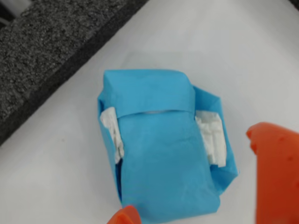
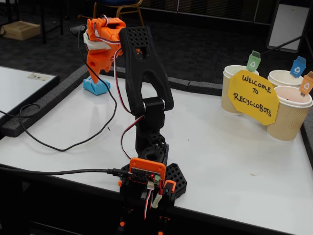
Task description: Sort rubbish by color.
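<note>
A light blue folded paper bundle (image 1: 163, 154) with white paper showing at both sides lies on the white table (image 1: 243, 51). In the fixed view the same bundle (image 2: 93, 88) sits at the table's far left corner. My orange gripper (image 1: 201, 196) hangs just over it, open. One fingertip (image 1: 124, 217) shows at the bundle's near edge, and the other finger (image 1: 275, 172) stands slightly clear of its right side. From the fixed view the gripper (image 2: 98, 78) reaches down onto the bundle from above.
Three beige paper cups stand at the far right: one with a green tag (image 2: 234, 88), one with a blue tag (image 2: 286, 77), one with an orange tag (image 2: 291, 112). A yellow sign (image 2: 254, 95) leans on them. A dark foam strip (image 1: 42, 60) edges the table. A black cable (image 2: 58, 144) lies left.
</note>
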Tool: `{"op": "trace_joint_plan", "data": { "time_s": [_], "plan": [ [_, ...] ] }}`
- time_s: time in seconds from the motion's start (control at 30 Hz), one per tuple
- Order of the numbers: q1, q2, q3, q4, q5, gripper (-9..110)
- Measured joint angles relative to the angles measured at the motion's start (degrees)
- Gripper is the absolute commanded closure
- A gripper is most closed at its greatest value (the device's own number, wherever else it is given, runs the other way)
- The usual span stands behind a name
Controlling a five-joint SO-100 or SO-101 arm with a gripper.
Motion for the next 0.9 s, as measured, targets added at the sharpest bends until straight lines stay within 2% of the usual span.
{"op": "trace_joint_plan", "data": {
  "time_s": [0.7,0.9],
  "plan": [
    [-2.9,-3.9,4.9,-6.2,0.0,80],
    [-2.9,-3.9,4.9,-6.2,0.0,95]
  ]
}}
